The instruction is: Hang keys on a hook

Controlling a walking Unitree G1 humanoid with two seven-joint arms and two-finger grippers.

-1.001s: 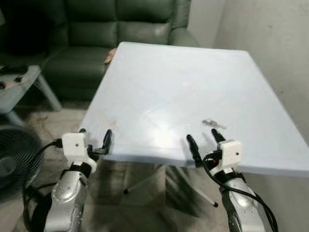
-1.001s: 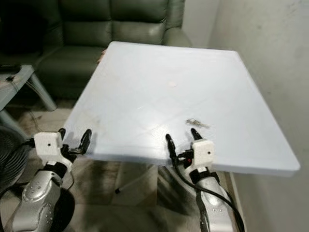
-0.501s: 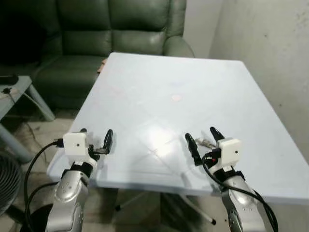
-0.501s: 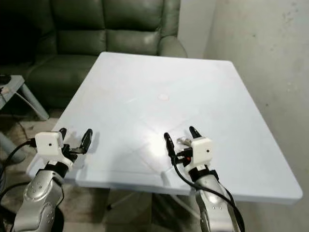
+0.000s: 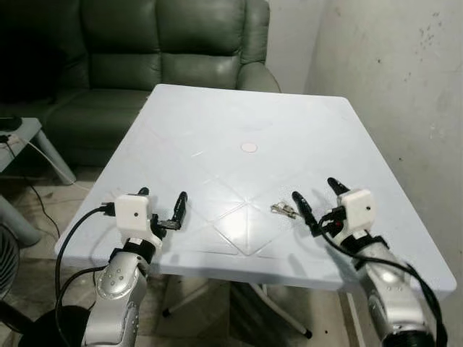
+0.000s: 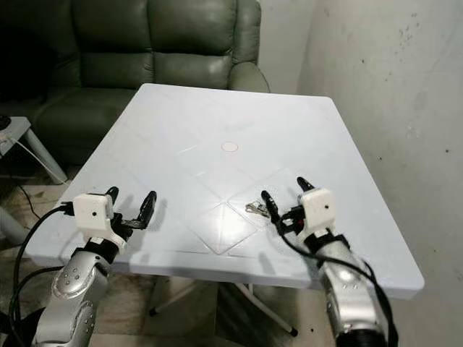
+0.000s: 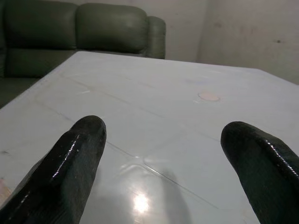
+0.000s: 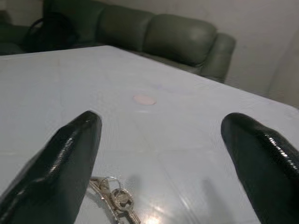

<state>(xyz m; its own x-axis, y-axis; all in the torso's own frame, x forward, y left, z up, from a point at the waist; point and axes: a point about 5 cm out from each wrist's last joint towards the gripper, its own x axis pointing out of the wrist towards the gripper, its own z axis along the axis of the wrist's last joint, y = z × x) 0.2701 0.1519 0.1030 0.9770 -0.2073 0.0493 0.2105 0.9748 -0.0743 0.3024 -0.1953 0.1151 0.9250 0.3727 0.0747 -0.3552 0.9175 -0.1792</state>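
On the table (image 5: 217, 123), near its front edge, the keys (image 5: 283, 210) lie flat just left of the right gripper (image 5: 318, 196), fingers spread but not yet placed to close on them, while the left gripper (image 5: 162, 203) hovers open, well left of the keys.

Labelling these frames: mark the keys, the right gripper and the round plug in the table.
keys (image 8: 114, 198), right wrist view, on the key ring.
right gripper (image 5: 318, 191), left eye view, midway between its fingertips.
round plug (image 5: 249, 147), left eye view, its centre.
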